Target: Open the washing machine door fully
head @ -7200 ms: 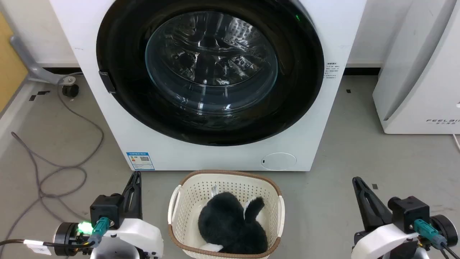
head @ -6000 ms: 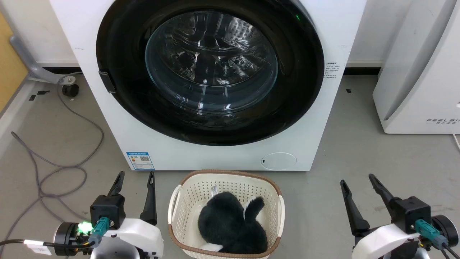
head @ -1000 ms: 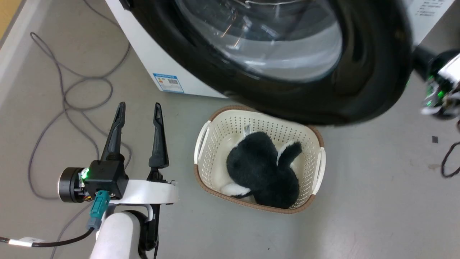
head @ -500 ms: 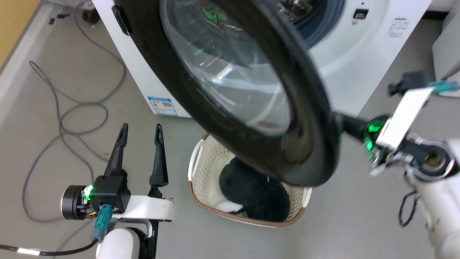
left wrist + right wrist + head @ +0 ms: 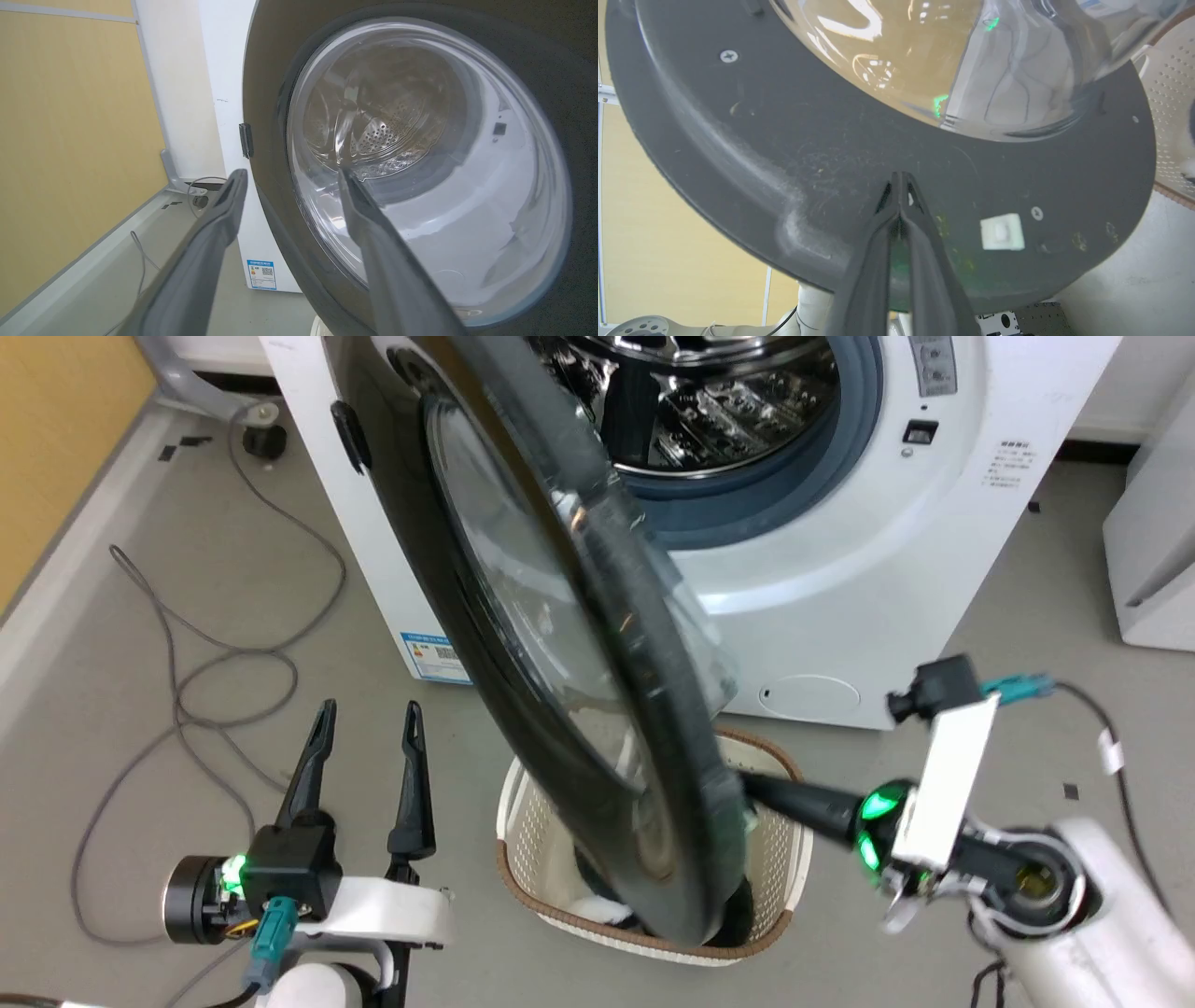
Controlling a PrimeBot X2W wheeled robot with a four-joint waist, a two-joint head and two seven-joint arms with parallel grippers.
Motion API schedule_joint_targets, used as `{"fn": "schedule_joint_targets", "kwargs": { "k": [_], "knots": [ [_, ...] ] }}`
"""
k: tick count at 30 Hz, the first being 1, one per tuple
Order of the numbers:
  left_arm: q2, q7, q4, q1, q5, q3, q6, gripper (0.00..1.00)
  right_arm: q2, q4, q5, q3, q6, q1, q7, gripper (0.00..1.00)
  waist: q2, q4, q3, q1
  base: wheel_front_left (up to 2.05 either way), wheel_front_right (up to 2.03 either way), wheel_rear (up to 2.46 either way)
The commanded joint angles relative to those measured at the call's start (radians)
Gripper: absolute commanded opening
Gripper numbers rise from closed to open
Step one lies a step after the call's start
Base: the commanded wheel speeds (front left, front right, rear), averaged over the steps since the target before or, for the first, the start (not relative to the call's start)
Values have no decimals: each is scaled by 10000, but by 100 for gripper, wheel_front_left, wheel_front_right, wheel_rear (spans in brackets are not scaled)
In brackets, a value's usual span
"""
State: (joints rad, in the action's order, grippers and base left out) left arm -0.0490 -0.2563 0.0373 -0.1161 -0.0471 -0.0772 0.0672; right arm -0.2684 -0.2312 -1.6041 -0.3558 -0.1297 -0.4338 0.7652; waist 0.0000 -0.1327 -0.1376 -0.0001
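- Right gripper [image 5: 901, 179]: fingers pressed together, gripping nothing. The tips appear to bear on the inner face of the washing machine door [image 5: 784, 140], evidently to push it wider.
- The door stands partly open, directly ahead of those tips, swung clear of the washing machine [image 5: 840, 569].
- Left gripper [image 5: 368, 709]: fingers spread, empty and idle. The door's outer face lies just beyond its tips.

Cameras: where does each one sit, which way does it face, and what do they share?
Head view: on the head, looking down at the washing machine door, the basket, left pincer and right pincer.
Left wrist view: along the open left pincer, facing the door's outer glass.
Right wrist view: along the shut right pincer, tips at the door's inner face.
All share the door.
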Motion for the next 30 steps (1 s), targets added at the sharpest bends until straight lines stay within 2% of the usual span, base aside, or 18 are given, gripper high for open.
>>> {"fn": "schedule_joint_targets", "kwargs": {
  "k": [1, 11, 18, 23, 30],
  "knots": [
    [-12, -55, 24, 148, 53, 42, -39, 100, 148, 146, -50, -102, -10, 267, 90, 0, 0, -40, 86, 1, 0, 0, 0],
    [-12, -55, 97, 309, 80, 97, -55, 100, 722, 1050, 90, -726, -10, 980, 248, 0, 0, -149, 177, 1, 0, 0, 0],
    [-12, -55, 215, 405, 53, 57, -11, 100, 893, 1373, 172, -850, -10, 1430, 131, 0, 0, -166, 408, 1, 0, 0, 0],
    [-12, -55, 298, 601, 70, 164, -27, 100, 886, 1591, 335, -233, -10, 1788, -739, 0, 0, -33, 734, 1, 0, 0, 0],
    [-12, -55, 348, 947, 89, 271, -40, 100, 892, 1919, 933, 1069, -10, 2188, -2923, 0, 0, 251, 1212, 1, 0, 0, 0]
  ]
}}
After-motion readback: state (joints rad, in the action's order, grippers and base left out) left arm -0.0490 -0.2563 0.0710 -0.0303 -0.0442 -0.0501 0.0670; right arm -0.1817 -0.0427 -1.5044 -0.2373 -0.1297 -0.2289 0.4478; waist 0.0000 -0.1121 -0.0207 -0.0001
